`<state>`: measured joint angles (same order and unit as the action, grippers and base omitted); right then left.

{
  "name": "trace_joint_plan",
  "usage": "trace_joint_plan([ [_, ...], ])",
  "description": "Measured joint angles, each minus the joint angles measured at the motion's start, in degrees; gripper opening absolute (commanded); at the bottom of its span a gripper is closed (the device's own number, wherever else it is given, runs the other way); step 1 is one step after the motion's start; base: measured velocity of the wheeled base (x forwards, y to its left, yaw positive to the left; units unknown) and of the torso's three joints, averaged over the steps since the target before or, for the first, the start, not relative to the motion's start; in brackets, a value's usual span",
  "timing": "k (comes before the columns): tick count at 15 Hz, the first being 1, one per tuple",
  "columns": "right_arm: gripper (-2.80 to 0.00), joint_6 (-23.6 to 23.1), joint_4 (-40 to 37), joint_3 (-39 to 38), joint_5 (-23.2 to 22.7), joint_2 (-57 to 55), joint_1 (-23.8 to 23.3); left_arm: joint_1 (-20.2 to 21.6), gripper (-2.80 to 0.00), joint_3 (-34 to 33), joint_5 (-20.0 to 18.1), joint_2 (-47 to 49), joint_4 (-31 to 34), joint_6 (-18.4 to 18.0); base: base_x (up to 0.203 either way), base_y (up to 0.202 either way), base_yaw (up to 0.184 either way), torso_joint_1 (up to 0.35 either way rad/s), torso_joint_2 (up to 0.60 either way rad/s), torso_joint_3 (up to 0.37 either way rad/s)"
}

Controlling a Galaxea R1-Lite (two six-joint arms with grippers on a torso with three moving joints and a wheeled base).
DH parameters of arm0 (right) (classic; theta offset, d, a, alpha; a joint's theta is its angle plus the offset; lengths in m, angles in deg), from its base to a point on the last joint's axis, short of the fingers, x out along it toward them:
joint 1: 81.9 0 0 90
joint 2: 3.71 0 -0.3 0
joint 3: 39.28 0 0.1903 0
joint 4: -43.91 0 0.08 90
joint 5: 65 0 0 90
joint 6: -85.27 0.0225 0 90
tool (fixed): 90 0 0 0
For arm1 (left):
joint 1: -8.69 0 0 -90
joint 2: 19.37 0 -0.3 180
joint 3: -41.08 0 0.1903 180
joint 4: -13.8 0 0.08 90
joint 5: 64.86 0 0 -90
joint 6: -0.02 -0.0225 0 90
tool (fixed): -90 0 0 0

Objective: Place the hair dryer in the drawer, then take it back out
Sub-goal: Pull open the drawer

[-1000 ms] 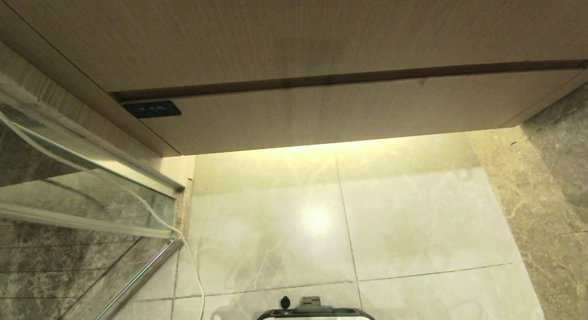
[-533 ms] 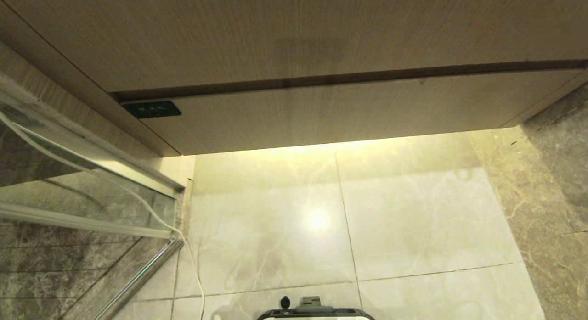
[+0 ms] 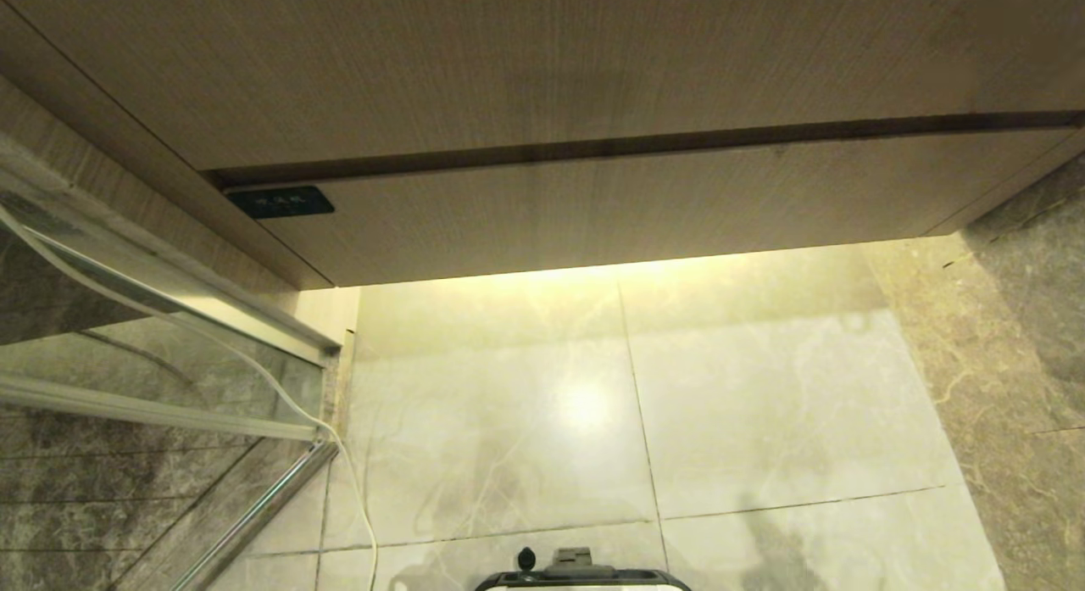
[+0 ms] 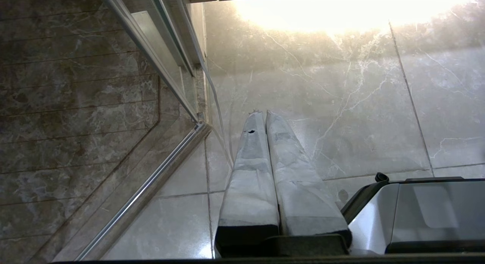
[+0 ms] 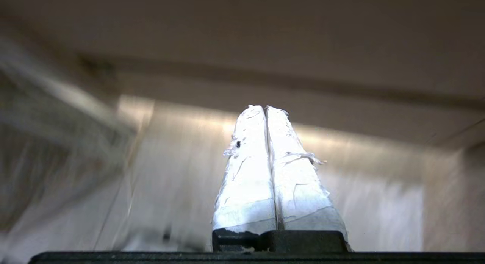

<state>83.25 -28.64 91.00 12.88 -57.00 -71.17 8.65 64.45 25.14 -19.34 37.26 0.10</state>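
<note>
The drawer [image 3: 610,205] is a shallow light-wood front, fully pushed in, with a small black label [image 3: 280,202] at its left corner. It shows again as a blurred band in the right wrist view [image 5: 303,108]. The hair dryer is out of view. My right gripper [image 5: 265,107] is shut with nothing between its white-wrapped fingers, and points up toward the drawer front from some distance away. My left gripper [image 4: 262,112] hangs shut and empty over the floor tiles. Neither arm appears in the head view.
A taller plain wood panel [image 3: 542,65] sits above the drawer. A glass shower partition with a metal rail [image 3: 254,506] stands at the left, a white cable [image 3: 356,489] running down beside it. Marble wall [image 3: 1026,320] bounds the right. My base edge [image 3: 585,578] is below.
A dark shadow has appeared on the floor tiles at the lower right of the head view. The drawer and everything else there stand unchanged.
</note>
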Motion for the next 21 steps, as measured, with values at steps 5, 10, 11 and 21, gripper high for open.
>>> trace_joint_plan([
  [5, 0.00, -12.49, -5.59, -3.29, -10.19, -23.12, 0.49, -0.05, -2.80, 0.00, 0.00, 0.00, 0.00, 0.00, 0.000, 0.000, 0.000, 0.000, 0.00, 0.000],
  [10, 0.00, -41.05, 7.48, -12.79, -20.98, -34.53, -4.82, -0.02, -2.80, 0.00, 0.00, 0.00, 0.00, 0.00, 0.000, 0.000, 0.000, 0.000, 0.00, 0.000],
  [11, 0.00, -44.98, 10.15, -14.23, -22.49, -35.83, -5.66, -0.05, -2.80, 0.00, 0.00, 0.00, 0.00, -0.01, 0.000, 0.000, 0.000, 0.000, 0.00, 0.000],
  [21, 0.00, -55.37, 43.71, -15.52, -32.43, -50.43, -6.79, -0.05, -2.80, 0.00, -0.01, 0.00, 0.00, 0.00, 0.000, 0.000, 0.000, 0.000, 0.00, 0.000],
])
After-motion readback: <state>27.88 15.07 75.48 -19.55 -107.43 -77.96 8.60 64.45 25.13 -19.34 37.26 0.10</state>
